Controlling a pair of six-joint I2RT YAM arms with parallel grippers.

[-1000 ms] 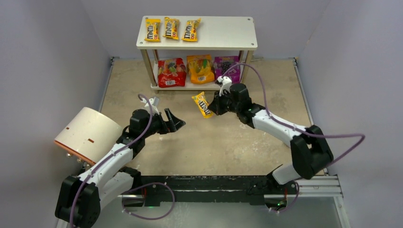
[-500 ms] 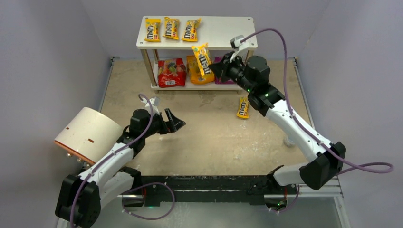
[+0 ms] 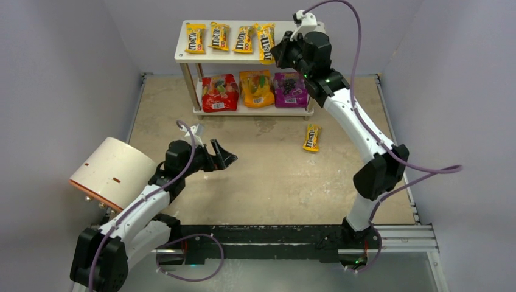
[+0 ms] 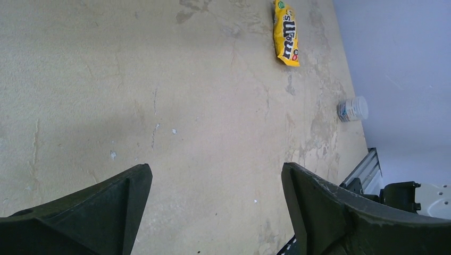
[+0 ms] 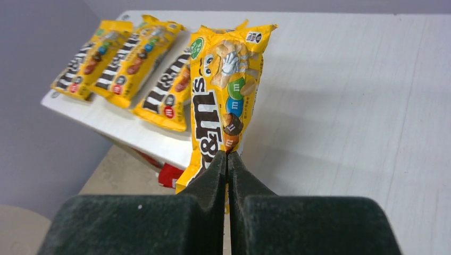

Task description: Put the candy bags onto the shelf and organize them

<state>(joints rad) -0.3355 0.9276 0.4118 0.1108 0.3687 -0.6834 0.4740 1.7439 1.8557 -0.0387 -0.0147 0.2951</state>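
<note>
Beige stained tabletop (image 3: 274,188). White shelf (image 3: 295,42) at far edge; cylinder (image 3: 112,172) near left. On lower board, side by side: red pouch (image 3: 219,92), orange pouch (image 3: 256,87), purple pouch (image 3: 289,89). Low over tabletop, left tool (image 3: 223,156) spread wide (nothing in it). Up at top board, right tool (image 5: 227,158) pinched tight on packet (image 5: 223,101), just right of three packets (image 3: 219,36) lying in row. On tabletop, near right of shelf: fifth packet (image 3: 311,137).
</note>
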